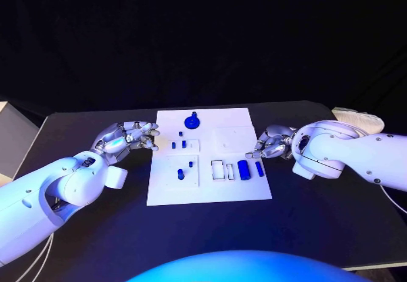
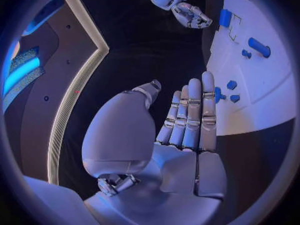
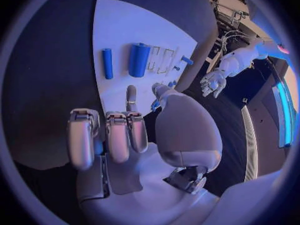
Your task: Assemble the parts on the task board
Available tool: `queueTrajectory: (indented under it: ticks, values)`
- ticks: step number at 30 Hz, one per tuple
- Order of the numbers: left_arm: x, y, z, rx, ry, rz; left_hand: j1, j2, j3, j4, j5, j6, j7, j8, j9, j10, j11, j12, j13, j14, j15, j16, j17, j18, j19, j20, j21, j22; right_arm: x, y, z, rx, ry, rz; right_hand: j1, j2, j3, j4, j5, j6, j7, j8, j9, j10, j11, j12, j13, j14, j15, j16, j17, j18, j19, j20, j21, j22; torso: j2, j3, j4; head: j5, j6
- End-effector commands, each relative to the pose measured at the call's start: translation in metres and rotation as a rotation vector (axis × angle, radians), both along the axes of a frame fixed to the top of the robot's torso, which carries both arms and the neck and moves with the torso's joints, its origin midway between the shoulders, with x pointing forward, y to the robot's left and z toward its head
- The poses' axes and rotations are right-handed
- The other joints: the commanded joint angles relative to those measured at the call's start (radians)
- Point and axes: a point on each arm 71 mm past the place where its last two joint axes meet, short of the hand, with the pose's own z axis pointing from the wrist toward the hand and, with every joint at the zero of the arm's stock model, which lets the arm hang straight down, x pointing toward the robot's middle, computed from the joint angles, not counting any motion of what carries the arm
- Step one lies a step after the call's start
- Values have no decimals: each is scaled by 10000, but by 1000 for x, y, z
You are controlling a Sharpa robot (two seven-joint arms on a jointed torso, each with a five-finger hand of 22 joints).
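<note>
The white task board lies at the middle of the black table's far edge. A round blue knob sits at its far edge. Small blue pieces stand in its left half. A thick blue cylinder and a thin blue rod lie near its right edge, beside two white frames. My left hand hovers at the board's left edge, fingers partly bent, thumb apart, holding nothing. My right hand is at the board's right edge, fingers half bent with nothing in them.
Black table surface runs around the board on all sides but the far one. A pale object lies at the table's far right corner behind my right arm. A white box edge stands off the table's left side.
</note>
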Motion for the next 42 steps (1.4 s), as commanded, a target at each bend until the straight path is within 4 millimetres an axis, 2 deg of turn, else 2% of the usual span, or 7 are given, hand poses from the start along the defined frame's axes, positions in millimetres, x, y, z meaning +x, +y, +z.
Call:
queueTrajectory:
  ticks: [1, 4, 12, 21, 26, 40, 42]
  values:
    - [-1, -2, 1, -274, -148, -201, -93, -29, -118, 115, -17, -93, 88, 55, -12, -86, 39, 72, 18, -53, 24, 63, 19, 131, 114, 5, -72, -50, -3, -2, -5, -619, 564, 135, -191, 53, -136, 4, 111, 117, -45, 111, 179, 992, -53, 71, 2495, 935, -47, 75, 2092, -114, 976, -61, 49, 2270, -25, -26, -2, -22, -31]
    - [-1, -2, 2, -295, -156, -280, -76, -32, -282, 246, -14, -141, 96, 69, -28, -130, 47, 108, 35, -66, 32, 69, 39, 130, 164, 11, -148, -116, -3, -2, -8, -843, 732, 273, -314, 151, -210, -3, 622, 151, -118, 302, 570, 995, -119, 72, 2502, 943, -104, 94, 2135, -116, 976, -99, 73, 2284, -17, -37, 3, -20, -38]
    - [-2, -2, 2, -269, -137, -368, -133, 11, -690, 405, -11, -301, 137, 84, -69, -276, 85, 171, 67, -86, 59, 83, 81, 128, 268, 31, -300, -253, -6, 9, -18, -1019, 1011, 664, -659, 65, -512, 8, 710, 93, -167, 475, 1036, 1000, -163, 74, 2510, 945, -141, 100, 2150, -120, 976, -133, 95, 2298, 13, -25, 5, -20, -44]
    - [-2, -2, -1, -239, -85, -391, -116, 89, -810, 405, -12, -391, 172, 91, -85, -361, 113, 196, 79, -94, 80, 88, 96, 125, 309, 42, -353, -302, -5, 15, -26, -1387, 1109, 964, -1111, 268, -1457, 19, -110, 39, -235, 670, 1775, 975, -219, 36, 2485, 942, -187, 93, 2144, -113, 972, -171, 57, 2294, 21, -37, -20, -51, -73]
    - [-2, -3, -1, -251, -71, -418, -113, 103, -828, 405, -11, -403, 176, 95, -87, -375, 116, 201, 82, -96, 82, 88, 98, 124, 314, 44, -362, -309, -5, 18, -32, -1594, 1127, 1093, -1086, 437, -2114, 25, -429, 14, -266, 760, 2175, 962, -246, 13, 2471, 940, -209, 84, 2130, -111, 972, -189, 46, 2295, 16, -32, 2, -65, -93]
    - [-3, -3, -1, -254, -25, -511, -106, 134, -863, 406, -11, -417, 185, 109, -88, -397, 125, 214, 88, -102, 88, 88, 102, 124, 324, 48, -380, -326, -4, 30, -45, -2189, 1114, 1610, -841, 581, -2642, 18, -603, 50, -303, 853, 2536, 925, -276, -42, 2429, 935, -232, 70, 2107, -107, 970, -204, 23, 2291, 29, -38, 22, -60, -126]
    - [-3, -3, -2, -245, -17, -512, -106, 134, -863, 406, -11, -417, 185, 109, -88, -397, 125, 214, 88, -102, 88, 88, 102, 124, 324, 48, -380, -326, -4, 31, -46, -2200, 1070, 1603, -744, 681, -2673, 13, -595, 45, -311, 869, 2609, 930, -284, -35, 2437, 935, -238, 70, 2107, -110, 972, -209, 37, 2297, 30, -38, 11, -68, -128]
